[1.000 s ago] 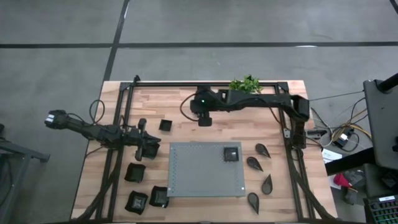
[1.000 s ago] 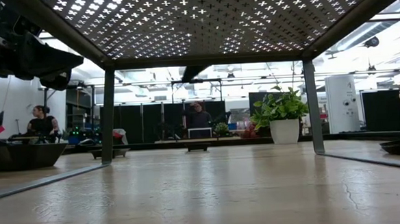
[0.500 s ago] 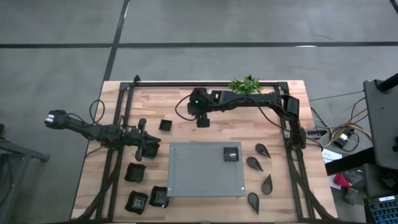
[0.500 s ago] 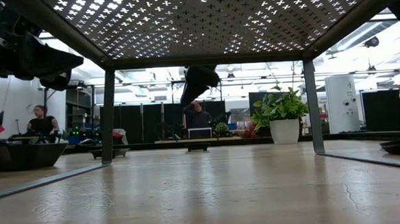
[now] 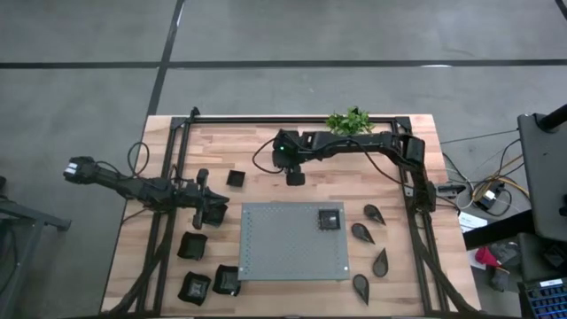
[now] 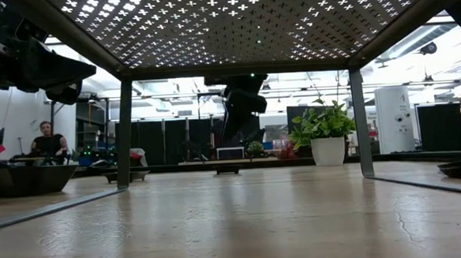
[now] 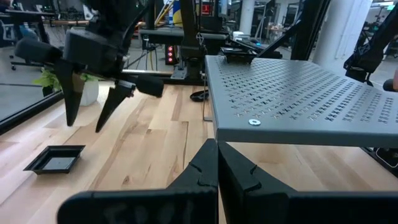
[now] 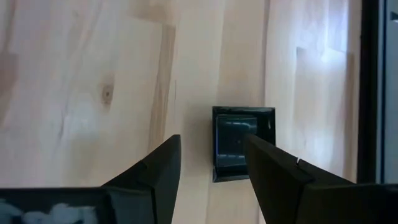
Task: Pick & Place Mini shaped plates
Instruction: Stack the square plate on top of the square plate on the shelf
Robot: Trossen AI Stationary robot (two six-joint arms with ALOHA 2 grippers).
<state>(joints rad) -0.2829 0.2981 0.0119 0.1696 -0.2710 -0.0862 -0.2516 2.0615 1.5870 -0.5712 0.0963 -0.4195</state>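
Note:
My right gripper (image 5: 294, 177) hangs open above the bare wood at the far middle of the table, fingers pointing down, touching nothing. A small square black plate (image 5: 236, 178) lies flat on the wood to its left; in the right wrist view this plate (image 8: 239, 143) shows past the open gripper (image 8: 211, 142). The left wrist view shows the same plate (image 7: 56, 159) below and beside the right gripper (image 7: 87, 109). Another small square plate (image 5: 329, 220) sits on the grey mat (image 5: 283, 252). My left gripper (image 5: 213, 213) waits shut by the mat's left edge.
Several teardrop plates (image 5: 370, 213) lie right of the mat, and larger squarish plates (image 5: 193, 245) lie left of it near the front. A green plant (image 5: 350, 120) stands at the far edge. The mat is a raised perforated platform (image 7: 298, 93) on legs. Bare wood surrounds the right gripper.
My right gripper has come down toward the table, dropping into the low view from under the platform's edge, and has shifted slightly toward the near edge. The plates and my left arm have stayed where they were.

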